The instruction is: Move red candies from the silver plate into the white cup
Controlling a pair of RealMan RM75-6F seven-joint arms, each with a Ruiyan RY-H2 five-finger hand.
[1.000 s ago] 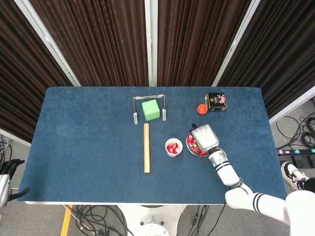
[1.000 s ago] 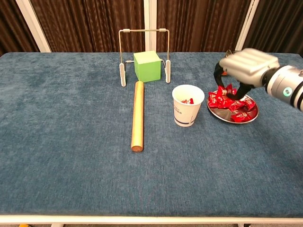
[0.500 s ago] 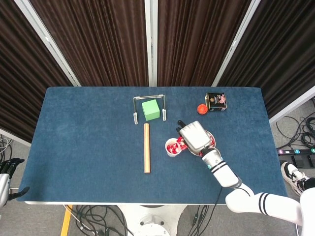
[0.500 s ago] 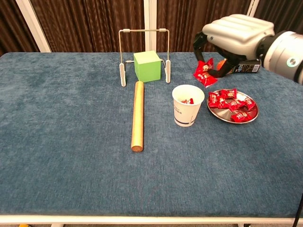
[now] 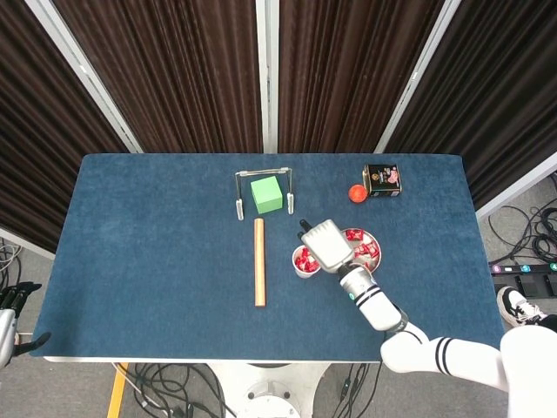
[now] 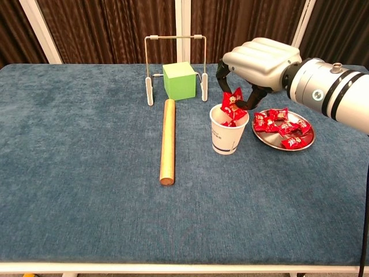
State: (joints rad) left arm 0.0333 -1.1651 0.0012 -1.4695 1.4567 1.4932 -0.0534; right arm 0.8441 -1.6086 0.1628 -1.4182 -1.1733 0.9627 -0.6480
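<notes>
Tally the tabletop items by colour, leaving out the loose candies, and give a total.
Green: 1, cube
Wood: 1, rod
White: 1, cup
Silver: 2, plate, wire rack
Orange-red: 1, ball
Black: 1, tin
Total: 7

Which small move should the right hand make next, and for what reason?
Probably the right hand should part its fingers and let go. It holds a red candy right at the mouth of the white cup, so the candy would likely drop inside. More candies wait on the silver plate.
</notes>
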